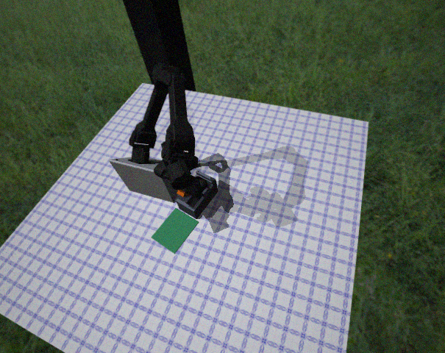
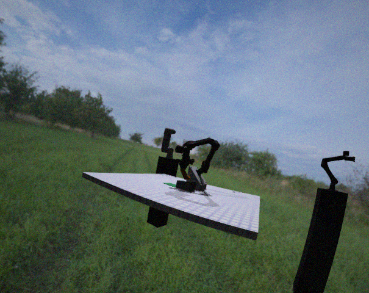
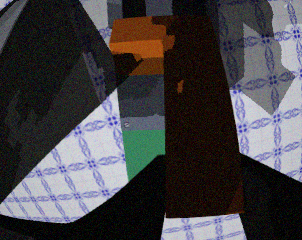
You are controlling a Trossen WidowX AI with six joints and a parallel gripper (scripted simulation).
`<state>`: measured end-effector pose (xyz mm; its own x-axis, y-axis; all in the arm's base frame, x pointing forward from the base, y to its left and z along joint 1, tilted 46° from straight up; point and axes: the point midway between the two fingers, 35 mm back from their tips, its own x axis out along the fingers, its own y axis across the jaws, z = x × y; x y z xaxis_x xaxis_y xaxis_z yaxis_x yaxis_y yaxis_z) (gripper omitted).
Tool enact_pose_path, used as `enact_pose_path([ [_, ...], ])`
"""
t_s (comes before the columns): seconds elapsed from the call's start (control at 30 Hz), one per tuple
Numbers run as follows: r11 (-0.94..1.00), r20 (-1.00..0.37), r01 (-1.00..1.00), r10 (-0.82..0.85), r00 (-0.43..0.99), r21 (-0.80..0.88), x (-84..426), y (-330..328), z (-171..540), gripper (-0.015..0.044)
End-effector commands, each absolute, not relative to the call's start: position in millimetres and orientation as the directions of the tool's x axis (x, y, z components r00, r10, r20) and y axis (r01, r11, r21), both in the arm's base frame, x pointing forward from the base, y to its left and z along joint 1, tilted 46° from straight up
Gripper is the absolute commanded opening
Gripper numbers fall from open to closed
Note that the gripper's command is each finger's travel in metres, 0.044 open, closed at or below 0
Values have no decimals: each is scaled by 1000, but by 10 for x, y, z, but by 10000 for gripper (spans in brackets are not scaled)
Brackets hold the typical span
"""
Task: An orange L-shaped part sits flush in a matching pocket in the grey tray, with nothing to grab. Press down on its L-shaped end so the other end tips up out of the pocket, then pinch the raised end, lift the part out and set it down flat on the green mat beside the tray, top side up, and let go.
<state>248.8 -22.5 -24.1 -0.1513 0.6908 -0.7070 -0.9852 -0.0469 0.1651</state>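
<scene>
The orange part is out of its pocket, hanging steeply tilted above the grey tray. Its L-shaped end points down and away from the fingers; in the wrist view most of it is in dark shadow. My gripper is shut on the raised end, one finger on each side; the arm hides the fingertips in the top view. The tray lies below the part. Whether the part's low end touches it, I cannot tell. The green mat lies beside the tray.
A grey slanted block stands right beside the tray, on the side away from the arm's shadow. The checked table top surrounds everything. A second arm on a dark post stands off the table in the exterior view.
</scene>
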Motion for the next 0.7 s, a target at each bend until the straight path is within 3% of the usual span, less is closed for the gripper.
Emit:
enact_pose_path([
  [0.0,-54,-710,-985,687,-154,162,2460,-352,-368,0],
  [0.67,-53,-715,-986,682,-153,161,2302,-1048,-988,0],
])
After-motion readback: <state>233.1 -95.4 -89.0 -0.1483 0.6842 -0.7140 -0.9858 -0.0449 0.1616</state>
